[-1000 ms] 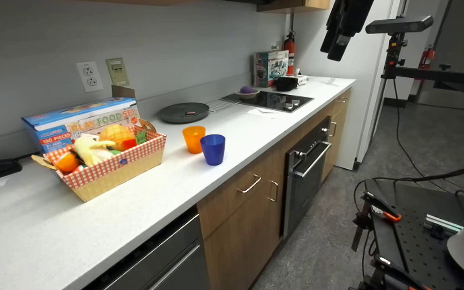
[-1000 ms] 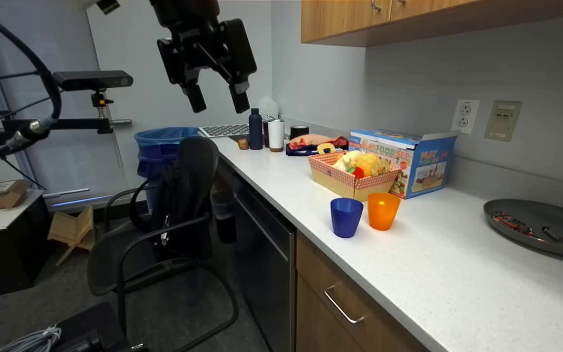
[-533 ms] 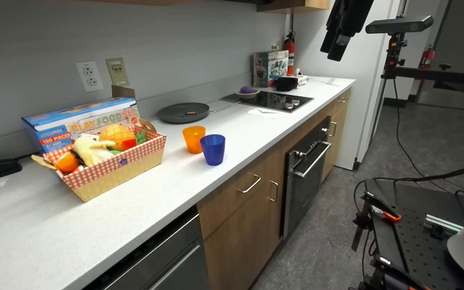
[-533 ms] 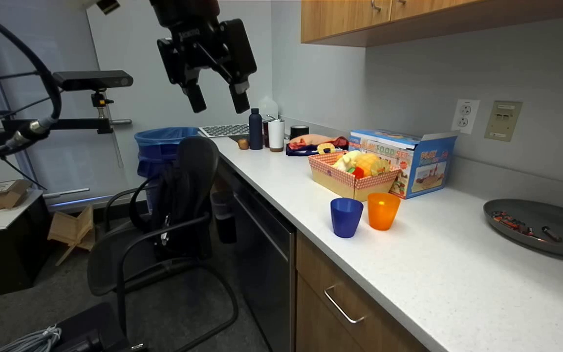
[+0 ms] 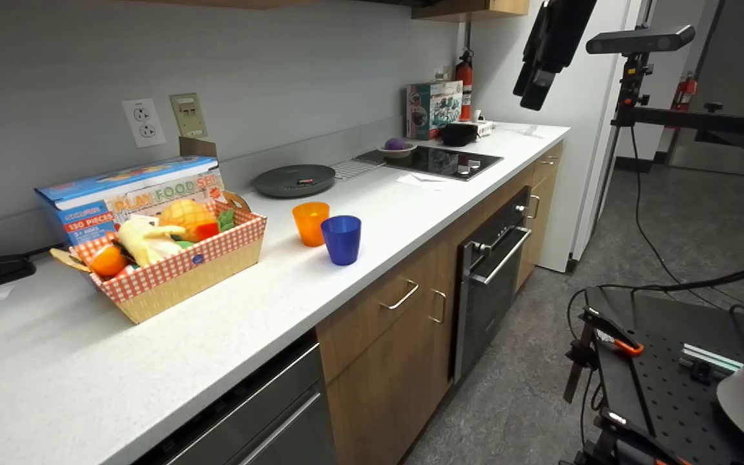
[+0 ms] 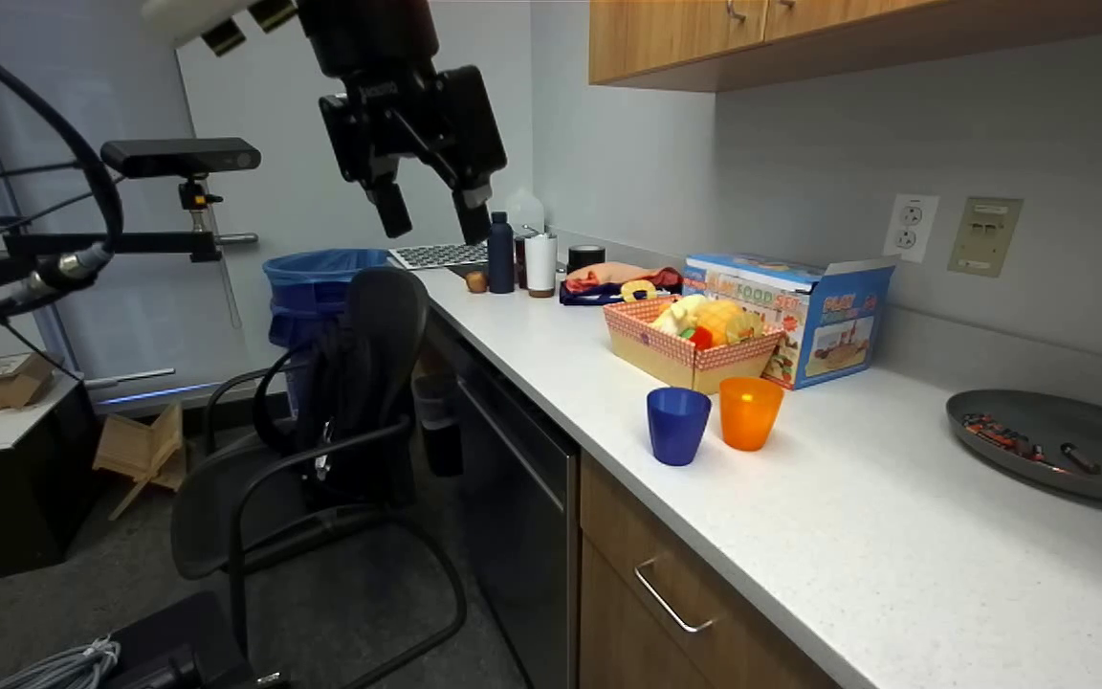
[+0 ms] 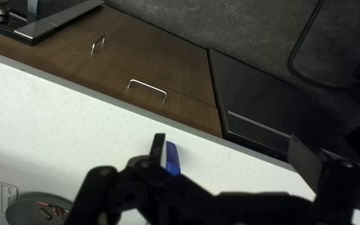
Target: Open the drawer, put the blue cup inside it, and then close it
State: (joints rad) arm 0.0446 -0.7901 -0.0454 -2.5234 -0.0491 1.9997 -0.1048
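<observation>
The hand (image 6: pixel 433 214) is up in the air, with its fingers (image 6: pixel 472 220) spread wide apart. The blue cup (image 6: pixel 678 428) stands upright on the white worktop (image 6: pixel 895 536), near the front edge and just beside the orange cup (image 6: pixel 750 414). Under it, the brown drawer (image 6: pixel 620 517) is closed. A basket (image 6: pixel 654 356) of toy food (image 6: pixel 721 322) sits near the cups, with a big box (image 6: pixel 843 325) behind it.

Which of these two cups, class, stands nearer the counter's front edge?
The blue cup: it stands nearer the drawer, while the orange cup sits farther back, towards the wall.
</observation>
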